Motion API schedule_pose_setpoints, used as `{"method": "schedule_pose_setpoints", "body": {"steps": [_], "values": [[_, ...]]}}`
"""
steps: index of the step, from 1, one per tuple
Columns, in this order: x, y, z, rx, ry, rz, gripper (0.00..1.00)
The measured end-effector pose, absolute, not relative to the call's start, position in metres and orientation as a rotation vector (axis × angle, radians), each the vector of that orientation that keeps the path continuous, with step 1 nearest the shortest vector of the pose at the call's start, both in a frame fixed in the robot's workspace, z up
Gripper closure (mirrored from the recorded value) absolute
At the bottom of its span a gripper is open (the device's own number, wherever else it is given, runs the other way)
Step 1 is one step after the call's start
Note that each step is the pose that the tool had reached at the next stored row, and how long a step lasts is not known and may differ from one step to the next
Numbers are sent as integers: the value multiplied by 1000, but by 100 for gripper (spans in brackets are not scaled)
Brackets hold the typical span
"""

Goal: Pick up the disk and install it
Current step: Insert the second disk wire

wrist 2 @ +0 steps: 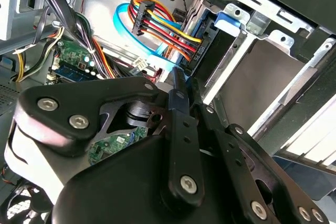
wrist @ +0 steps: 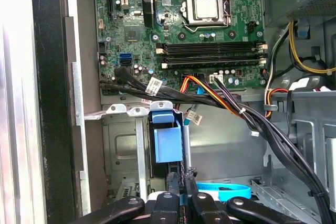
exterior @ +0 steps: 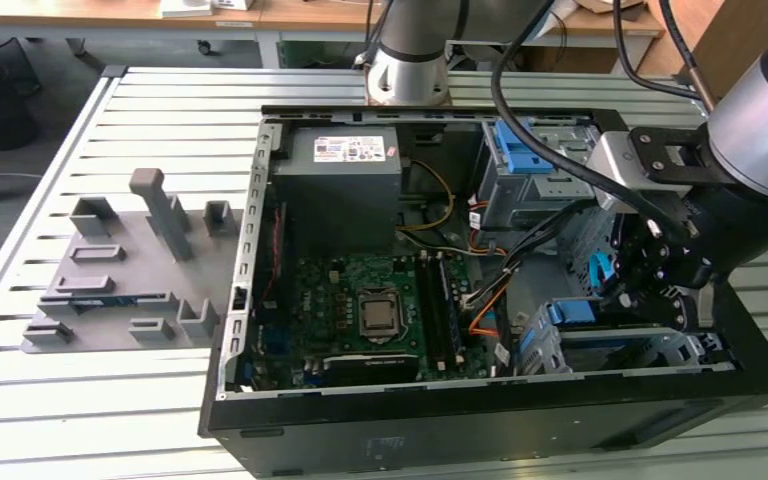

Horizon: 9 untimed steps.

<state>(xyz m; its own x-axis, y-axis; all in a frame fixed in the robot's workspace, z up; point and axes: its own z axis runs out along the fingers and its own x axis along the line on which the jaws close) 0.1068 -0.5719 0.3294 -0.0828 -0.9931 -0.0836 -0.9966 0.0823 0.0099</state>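
Note:
The disk [wrist: 167,142] stands on edge in a slot of the metal drive cage [wrist: 119,145], and its blue carrier frame faces the first wrist camera. In the second wrist view the disk's dark end [wrist 2: 203,51] sits in the cage under a blue tab, with coloured power wires plugged in beside it. My gripper [wrist: 181,181] is closed on something at the disk's near end, its two black fingers [wrist 2: 178,90] drawn close together. In the exterior view the gripper [exterior: 640,290] reaches into the case's near corner on the exterior view's right, above the blue carrier [exterior: 571,312].
The open computer case [exterior: 244,300] lies on a slatted table. Inside are the green motherboard [wrist: 205,24], a grey power-supply box [exterior: 344,180] and black cable bundles [wrist: 247,114] crossing near the cage. A light blue flat cable [wrist: 223,191] lies beside my fingers. A grey fixture [exterior: 124,270] stands outside the case.

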Motion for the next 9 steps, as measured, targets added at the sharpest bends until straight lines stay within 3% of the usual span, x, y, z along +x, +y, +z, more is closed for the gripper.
{"method": "schedule_pose_setpoints", "body": {"steps": [6, 7, 9], "values": [[107, -572, 329, -2089, 2269, 100, 83], [107, -572, 329, -2089, 2270, 99, 77], [107, -572, 329, -2089, 2270, 99, 77]]}}
